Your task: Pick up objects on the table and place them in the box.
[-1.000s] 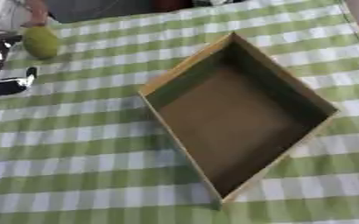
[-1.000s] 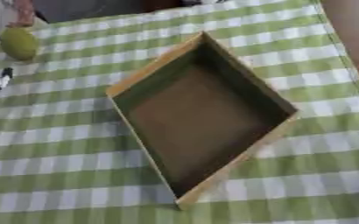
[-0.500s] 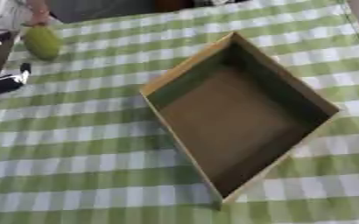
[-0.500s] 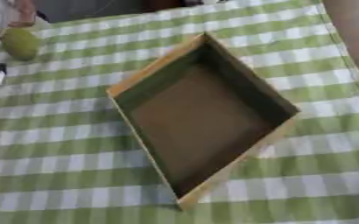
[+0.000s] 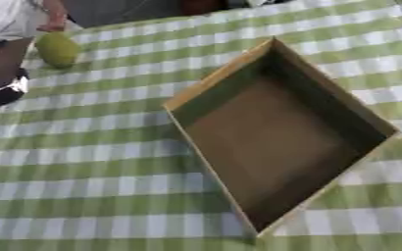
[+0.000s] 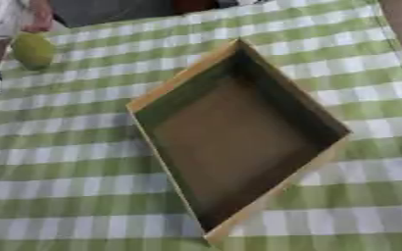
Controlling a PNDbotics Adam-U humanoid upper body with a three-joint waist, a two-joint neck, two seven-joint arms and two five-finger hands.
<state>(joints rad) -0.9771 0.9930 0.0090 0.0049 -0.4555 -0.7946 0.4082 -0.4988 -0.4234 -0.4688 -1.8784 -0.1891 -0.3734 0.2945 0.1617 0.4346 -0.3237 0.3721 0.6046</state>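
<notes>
The left hand (image 5: 5,90) has slid further toward the left edge, perhaps withdrawing; whether its fingers are spread or curled I cannot tell. The green fruit (image 5: 57,49) sits far-left, well apart from the empty box (image 5: 217,83), so nothing is placed.

1 open cardboard box (image 5: 273,142) — 1 yellow-green fruit (image 5: 57,48) — on 1 checked tablecloth (image 5: 84,186)

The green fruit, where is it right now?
The green fruit lies on the checked cloth at the far left, beyond the box's left corner, outside it.
</notes>
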